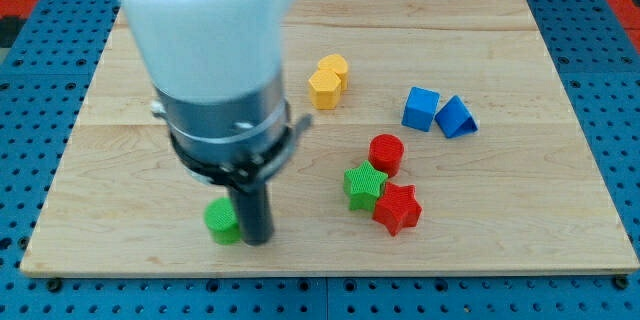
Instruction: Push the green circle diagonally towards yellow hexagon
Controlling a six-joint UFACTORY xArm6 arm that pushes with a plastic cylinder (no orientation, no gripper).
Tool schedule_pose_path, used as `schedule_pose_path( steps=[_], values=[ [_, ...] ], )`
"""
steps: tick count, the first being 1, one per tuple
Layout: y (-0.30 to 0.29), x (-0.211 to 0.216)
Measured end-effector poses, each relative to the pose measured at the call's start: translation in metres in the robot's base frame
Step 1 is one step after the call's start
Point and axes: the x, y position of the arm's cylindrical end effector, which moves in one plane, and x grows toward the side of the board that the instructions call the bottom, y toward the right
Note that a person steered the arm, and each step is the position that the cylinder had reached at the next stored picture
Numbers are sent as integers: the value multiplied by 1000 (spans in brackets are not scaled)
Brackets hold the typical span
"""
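The green circle (222,220) lies near the view's bottom, left of centre, on the wooden board (500,50). My tip (257,238) stands right beside it, touching or nearly touching its right side. The yellow hexagon (324,87) sits up and to the right of them, with a second yellow block (334,66) pressed against its upper side. The arm's white and grey body (215,50) hides the board's upper left.
A red circle (386,152), a green star (365,184) and a red star (397,208) cluster at the centre right. A blue cube (421,108) and a blue triangle (456,117) lie farther right. Blue pegboard surrounds the board.
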Motion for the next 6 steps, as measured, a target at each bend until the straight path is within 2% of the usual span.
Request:
schedule_pose_path(
  steps=[1, 2, 3, 4, 5, 6],
  values=[
    [-23, -26],
    [-42, -93],
    [-89, -102],
    [-104, -18],
    [-89, 20],
    [-20, -35]
  ],
)
